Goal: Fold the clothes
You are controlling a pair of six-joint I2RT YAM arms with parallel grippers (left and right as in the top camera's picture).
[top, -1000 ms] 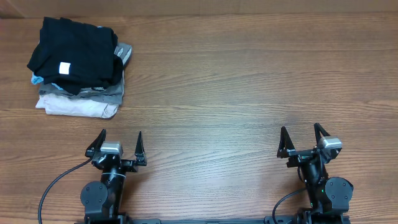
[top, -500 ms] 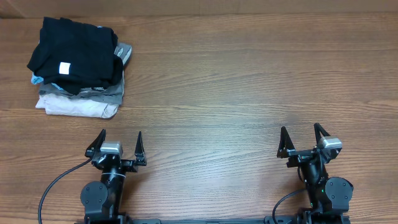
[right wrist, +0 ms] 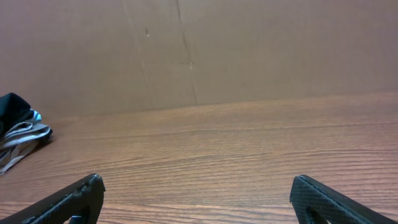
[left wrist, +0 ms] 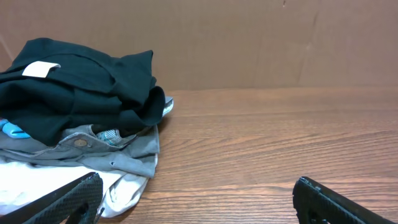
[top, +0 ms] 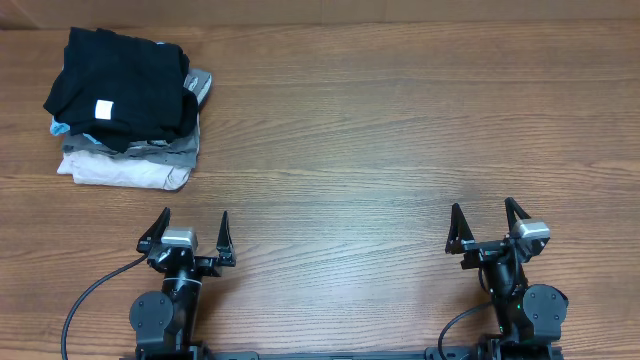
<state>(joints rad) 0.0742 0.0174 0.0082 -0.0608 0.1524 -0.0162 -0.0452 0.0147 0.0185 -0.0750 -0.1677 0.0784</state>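
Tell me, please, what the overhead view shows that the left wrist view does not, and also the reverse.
Only the overhead view: the right gripper, open and holding nothing, and the bases of both arms at the near edge of the table.
Only the left wrist view: the face of the brown wall behind the table, and what looks like a small round button on the grey garment.
Both: the black T-shirt with its white label on top of the pile, the cream-white garment at the bottom, and the open left gripper.
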